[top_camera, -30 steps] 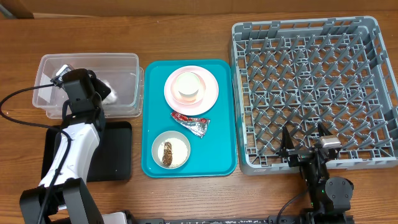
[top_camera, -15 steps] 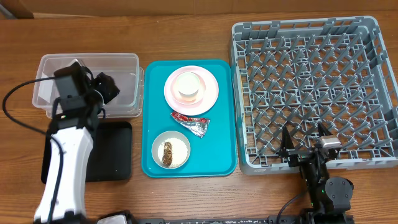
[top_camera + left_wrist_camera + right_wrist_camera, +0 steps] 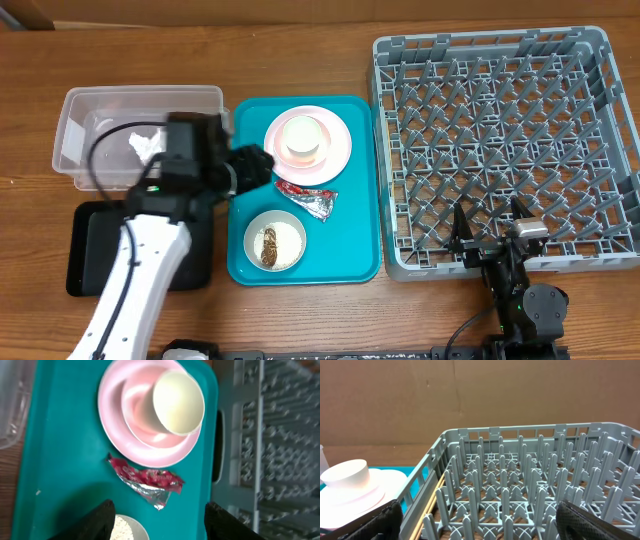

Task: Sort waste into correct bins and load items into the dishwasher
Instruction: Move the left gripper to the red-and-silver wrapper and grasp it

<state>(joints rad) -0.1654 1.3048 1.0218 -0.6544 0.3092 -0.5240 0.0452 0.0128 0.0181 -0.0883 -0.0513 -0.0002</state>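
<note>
- While viewed from overhead, shows left gripper [image 3: 260,167] over teal tray [image 3: 355,240], foil wrapper [image 3: 308,198] just right of it, arm slanting in from front-left.
- Left wrist: jaws part open, foil wrapper just ahead between fingers [image 3: 102,520].
- Right wrist: right gripper [image 3: 485,527] wide, raised at dish rack [image 3: 520,485] edge.

Teal tray [image 3: 356,222] bare right of foil wrapper [image 3: 310,198]; plate [image 3: 343,148] just beside.
</note>
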